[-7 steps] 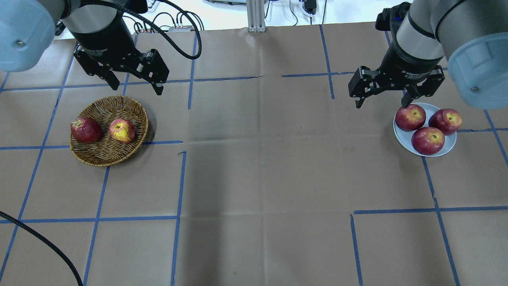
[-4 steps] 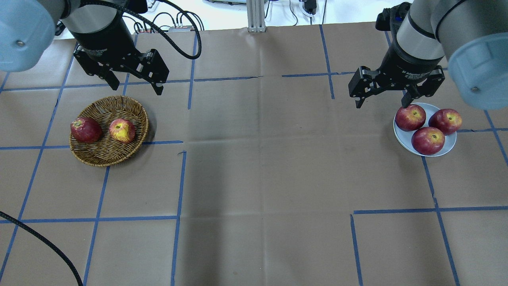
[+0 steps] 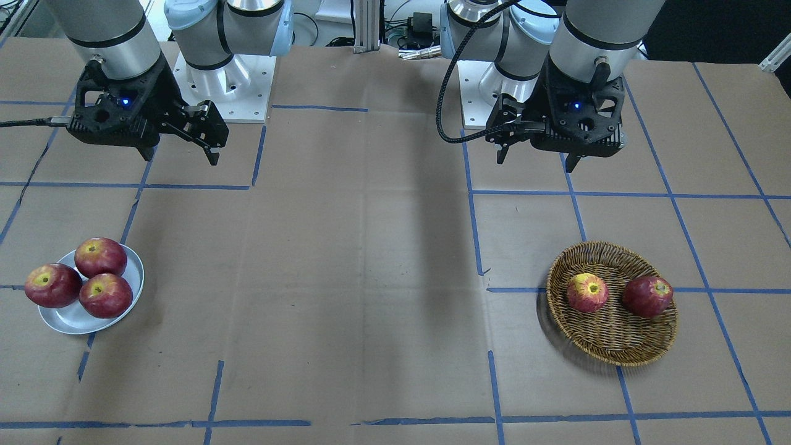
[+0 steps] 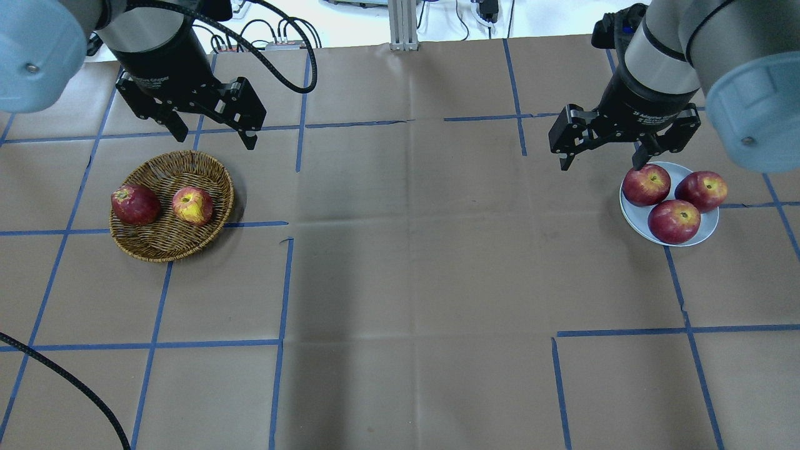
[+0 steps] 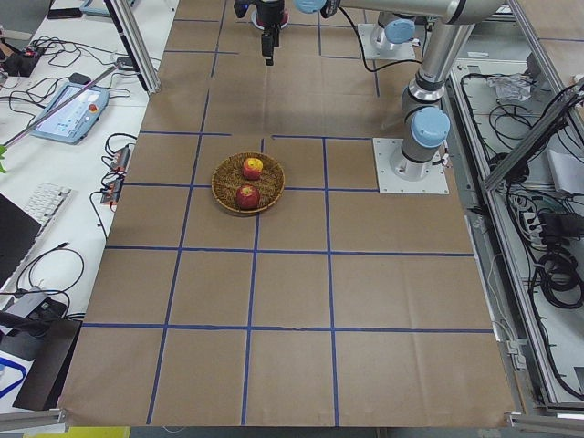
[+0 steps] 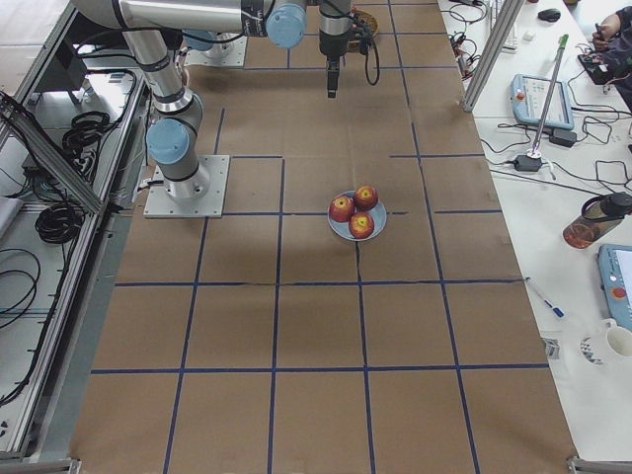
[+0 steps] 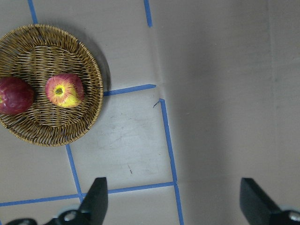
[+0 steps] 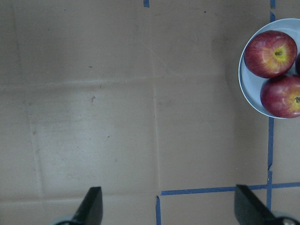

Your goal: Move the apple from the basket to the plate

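The pinkish-red apple with a broad yellow patch lies in the right half of the wicker basket at the table's left. It also shows in the front view and the left wrist view. The white plate sits at the right and holds three dark red apples. My left gripper hangs open and empty just behind the basket. My right gripper hangs open and empty just behind and left of the plate.
A darker red apple lies in the left half of the basket. The three apples fill most of the plate. Brown paper with blue tape lines covers the table. A black cable crosses the near left corner.
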